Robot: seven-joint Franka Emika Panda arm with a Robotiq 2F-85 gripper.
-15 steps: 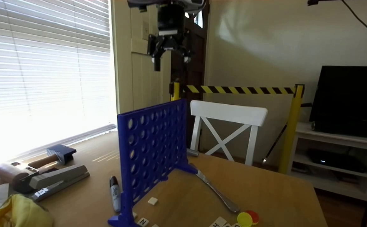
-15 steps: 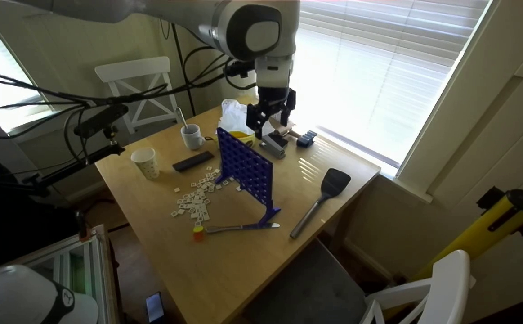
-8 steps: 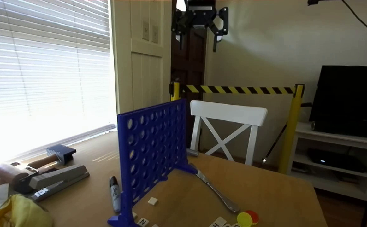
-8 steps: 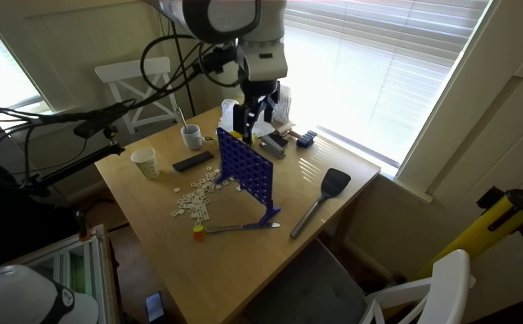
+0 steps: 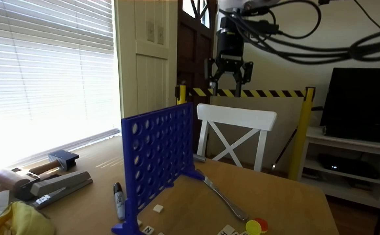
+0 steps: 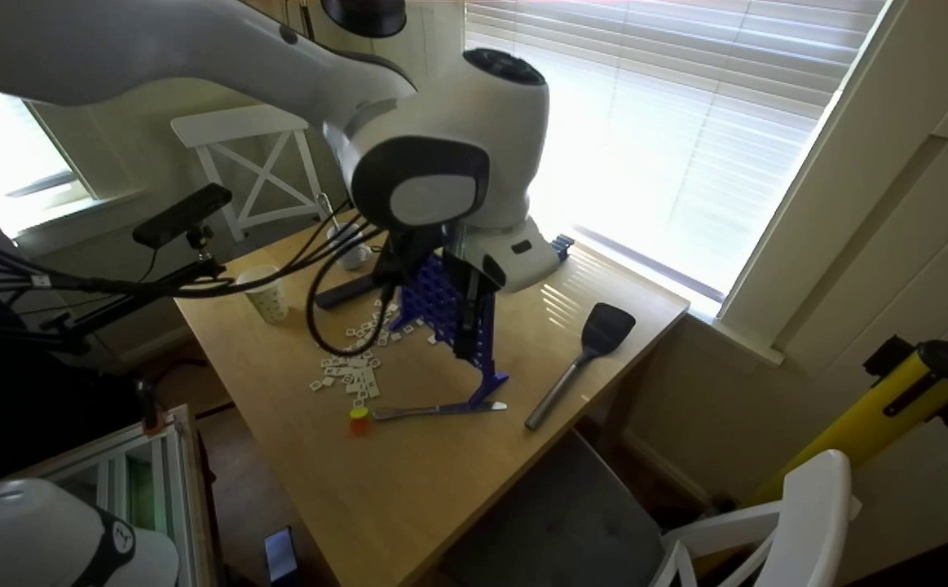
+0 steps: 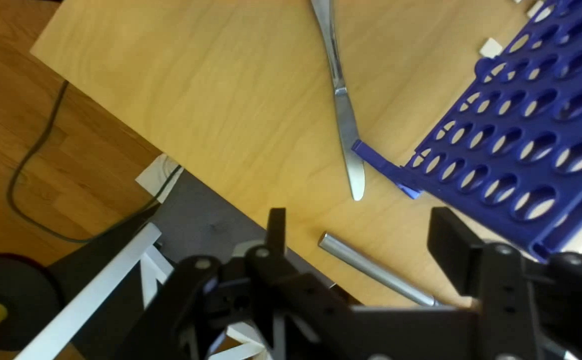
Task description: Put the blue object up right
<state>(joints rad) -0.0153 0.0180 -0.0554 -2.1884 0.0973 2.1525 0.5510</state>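
Observation:
The blue grid panel [image 5: 157, 148] stands upright on its side feet on the table in both exterior views. In an exterior view the arm and gripper partly cover it [image 6: 433, 303]. In the wrist view the panel [image 7: 488, 165] is at the right, partly cut off by the frame. My gripper [image 5: 225, 93] is open and empty, above table height near the panel's chair-side end. In an exterior view it [image 6: 467, 342] overlaps the panel's near end. In the wrist view the two fingers [image 7: 358, 225] are wide apart, with bare table and a metal handle below them. I see no contact with the panel.
A knife [image 5: 224, 197] lies with its blade under the panel's foot. A spatula [image 6: 596, 334] lies near the window side. Letter tiles [image 6: 351, 367], a marker [image 5: 119, 204], a stapler [image 5: 60, 187] and a cup [image 6: 266, 297] are around. A white chair [image 5: 237, 117] stands beyond.
My gripper has moved across from the stapler side toward the chair-side end of the panel, and has come down over the last half second. It has begun to close. The panel has not moved.

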